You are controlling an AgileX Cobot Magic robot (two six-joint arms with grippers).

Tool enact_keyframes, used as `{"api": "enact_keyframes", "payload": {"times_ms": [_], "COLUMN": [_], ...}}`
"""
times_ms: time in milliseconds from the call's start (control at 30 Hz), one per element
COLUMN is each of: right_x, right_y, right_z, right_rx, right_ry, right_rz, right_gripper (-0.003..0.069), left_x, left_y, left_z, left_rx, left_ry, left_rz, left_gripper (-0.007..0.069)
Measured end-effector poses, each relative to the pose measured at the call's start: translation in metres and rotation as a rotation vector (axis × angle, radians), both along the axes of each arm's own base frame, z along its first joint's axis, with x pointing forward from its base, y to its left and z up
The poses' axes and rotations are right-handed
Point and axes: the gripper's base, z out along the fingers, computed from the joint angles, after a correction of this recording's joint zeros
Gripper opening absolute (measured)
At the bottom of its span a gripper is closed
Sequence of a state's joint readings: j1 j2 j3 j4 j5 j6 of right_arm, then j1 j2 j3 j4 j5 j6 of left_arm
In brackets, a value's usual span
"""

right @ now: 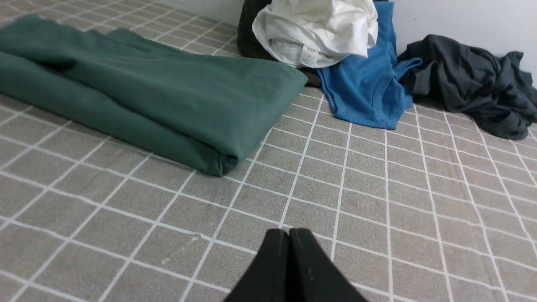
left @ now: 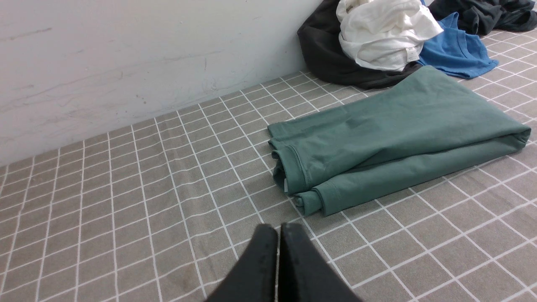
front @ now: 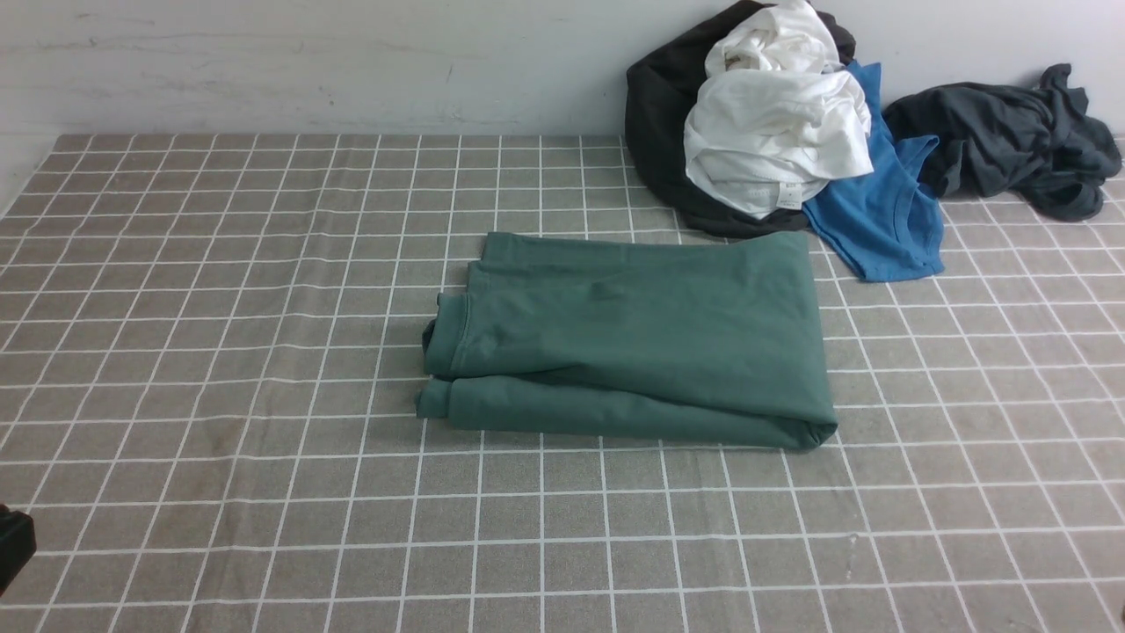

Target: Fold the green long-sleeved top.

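Note:
The green long-sleeved top (front: 642, 338) lies folded into a compact rectangle in the middle of the checked cloth, its layered edges facing left. It also shows in the left wrist view (left: 390, 134) and the right wrist view (right: 159, 96). My left gripper (left: 279, 228) is shut and empty, hovering over bare cloth short of the top's layered end. My right gripper (right: 288, 233) is likewise shut on nothing, above the cloth off the top's folded corner. In the front view only a dark bit of the left arm (front: 13, 541) peeks in at the lower left edge.
A pile of clothes sits against the back wall at the right: a black garment (front: 659, 132), a white one (front: 773, 114), a bright blue T-shirt (front: 879, 211) and a dark charcoal-grey garment (front: 1011, 136). The checked tablecloth (front: 220, 352) covers the table.

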State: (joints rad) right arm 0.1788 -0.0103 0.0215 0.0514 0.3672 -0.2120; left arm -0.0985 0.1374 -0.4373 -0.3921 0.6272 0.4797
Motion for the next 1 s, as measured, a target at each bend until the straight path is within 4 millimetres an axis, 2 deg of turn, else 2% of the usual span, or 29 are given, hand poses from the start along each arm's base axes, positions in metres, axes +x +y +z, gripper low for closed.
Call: {"api": "enact_keyframes", "payload": {"times_ms": [333, 667, 1000], "right_x": [0.0, 0.001, 0.001], "right_y": [0.0, -0.011, -0.012], "right_z": [0.0, 0.0, 0.0], "right_rx": [0.024, -0.043, -0.051], "right_ry": [0.005, -0.003, -0.004], "right_rz": [-0.016, -0.193, -0.199], "right_gripper": [-0.0014, -0.0014, -0.0014], "left_x": [0.0, 0.0, 0.0], "left_y": [0.0, 0.0, 0.0], "left_z": [0.0, 0.0, 0.0], "left_rx": [-0.001, -0.001, -0.001], "left_ry": [0.001, 0.001, 0.001], "left_rz": [0.0, 0.0, 0.0], "left_gripper": [-0.0008, -0.0008, -0.0008]}}
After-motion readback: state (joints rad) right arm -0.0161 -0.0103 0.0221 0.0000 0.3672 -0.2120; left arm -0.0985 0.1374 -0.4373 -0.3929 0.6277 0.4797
